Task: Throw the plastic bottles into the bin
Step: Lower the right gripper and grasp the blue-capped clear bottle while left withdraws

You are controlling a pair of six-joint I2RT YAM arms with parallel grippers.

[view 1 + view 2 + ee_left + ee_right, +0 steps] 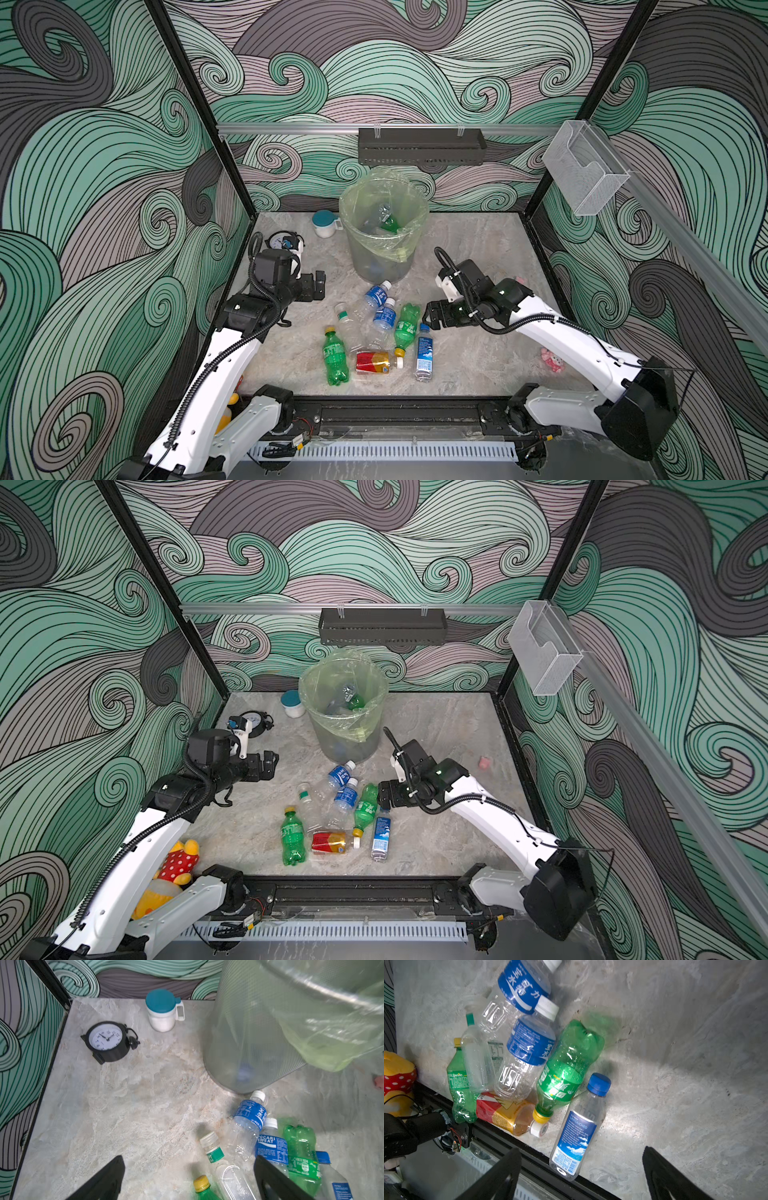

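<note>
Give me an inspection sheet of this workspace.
Surface: grey marbled table.
Job's things: seven bottles lie in front of the bin; more are inside it.
Clutter: clock, jar, plush toy, pink toy.
Grippers: left gripper open, empty; right gripper open, empty, beside the bottles.
Cables: black hoses run along both arms.
Surroundings: wave-patterned walls, black shelf, clear box.

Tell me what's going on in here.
Small plastic drink bottles are being cleared off the marbled tabletop into the tall translucent grey bin lined with a yellow-green bag. Some already lie inside; several lie clustered in front of it. The right claw hovers open by a green yellow-capped bottle; the left claw is open and empty, off to the side.
</note>
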